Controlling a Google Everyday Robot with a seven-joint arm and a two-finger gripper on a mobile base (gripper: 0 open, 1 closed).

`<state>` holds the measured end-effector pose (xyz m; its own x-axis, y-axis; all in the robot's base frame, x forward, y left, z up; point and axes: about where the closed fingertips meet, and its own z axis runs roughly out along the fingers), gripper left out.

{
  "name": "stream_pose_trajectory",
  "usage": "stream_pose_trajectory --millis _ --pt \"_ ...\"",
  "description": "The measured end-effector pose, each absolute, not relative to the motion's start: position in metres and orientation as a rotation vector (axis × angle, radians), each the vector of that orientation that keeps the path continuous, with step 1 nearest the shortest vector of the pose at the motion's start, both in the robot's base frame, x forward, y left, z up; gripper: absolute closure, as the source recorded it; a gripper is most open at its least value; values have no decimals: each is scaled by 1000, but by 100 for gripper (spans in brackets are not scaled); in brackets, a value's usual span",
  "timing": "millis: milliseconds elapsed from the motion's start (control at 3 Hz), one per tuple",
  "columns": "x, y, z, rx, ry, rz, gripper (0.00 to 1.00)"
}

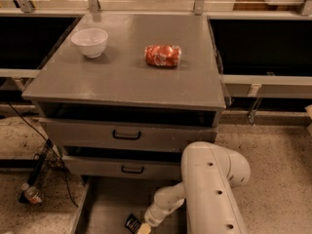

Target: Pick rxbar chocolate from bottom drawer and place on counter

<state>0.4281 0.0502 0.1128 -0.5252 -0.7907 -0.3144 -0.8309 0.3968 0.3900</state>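
The grey counter (122, 84) stands in the middle of the room, and on it a white bowl (90, 41) sits upright at the far left, with a crushed red can (163, 55) lying on its side to the right of it, the two well apart. Below the top, two grey drawers with black handles, the upper drawer (87, 133) and the middle drawer (97, 167), stand a little way out. The bottom drawer (105, 208) is pulled out far toward me, its plain grey floor bare on the left. The robot's thick white arm (209, 189) bends down from the near right into that drawer. The gripper (144, 227) is low over the drawer floor at the very near edge of what I can see. The chocolate bar (131, 223), a small black packet, lies flat on the drawer floor just to the gripper's left, right up against it. From here I cannot tell how wide the gripper is set or whether it has hold of the bar. On the speckled floor to the left lie dark cables (46, 155) and a small bottle (31, 194).
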Motion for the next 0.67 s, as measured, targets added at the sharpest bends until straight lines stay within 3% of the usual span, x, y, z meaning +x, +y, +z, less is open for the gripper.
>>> stream_pose_trajectory --millis 667 --pt "428 50 113 -1489 2559 786 0"
